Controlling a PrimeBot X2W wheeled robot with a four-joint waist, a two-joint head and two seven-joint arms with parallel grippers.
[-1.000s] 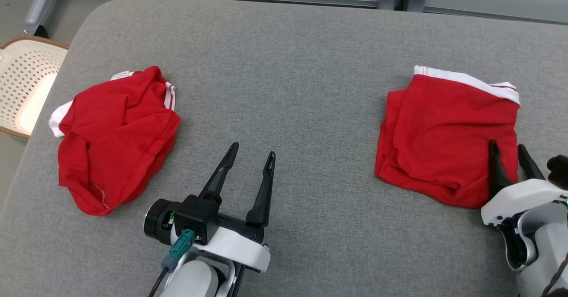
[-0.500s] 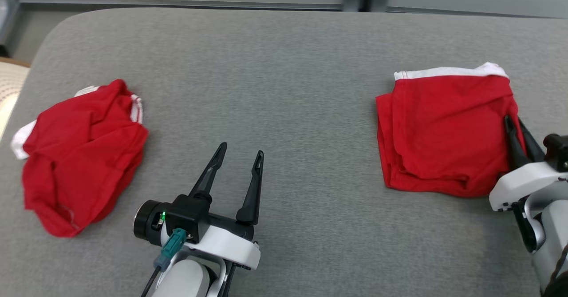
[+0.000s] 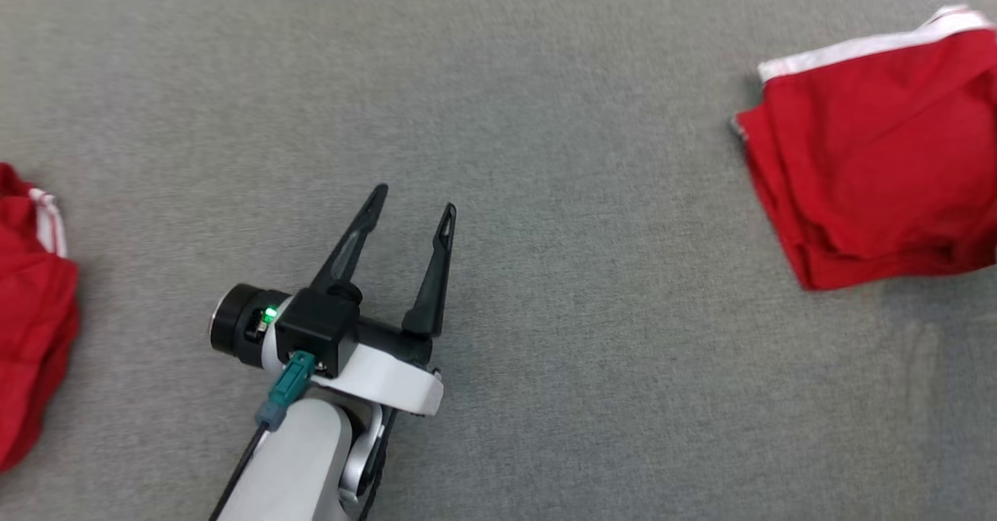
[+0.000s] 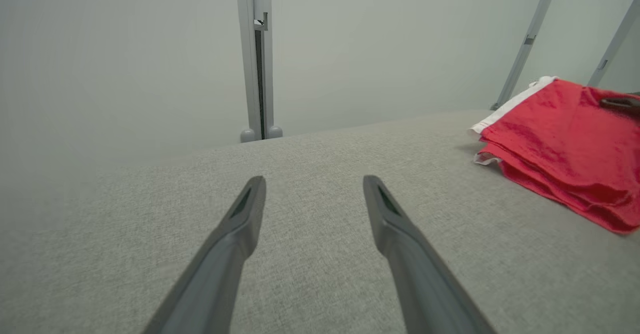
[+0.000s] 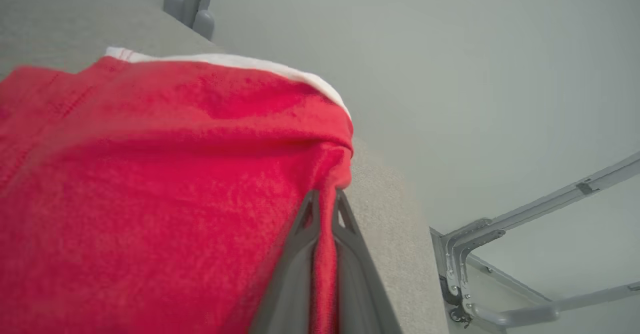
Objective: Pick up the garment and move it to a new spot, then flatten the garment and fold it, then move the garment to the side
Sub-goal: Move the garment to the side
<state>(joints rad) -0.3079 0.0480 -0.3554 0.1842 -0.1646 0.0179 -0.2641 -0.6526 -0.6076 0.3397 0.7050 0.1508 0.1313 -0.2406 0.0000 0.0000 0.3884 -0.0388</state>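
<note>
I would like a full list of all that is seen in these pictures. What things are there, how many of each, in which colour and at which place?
folded garment: one, red with a white band, on the right part of the surface, its edge pinched by the right gripper.
crumpled garment: one, red with white trim, at the left edge of the head view.
padded surface: one, grey, beneath both garments.
frame posts: several, grey metal, beyond the surface's edges.
left gripper: one, dark, over bare surface between the garments, jaws apart, holding nothing.
right gripper: one, dark, jaws closed on the folded garment.
</note>
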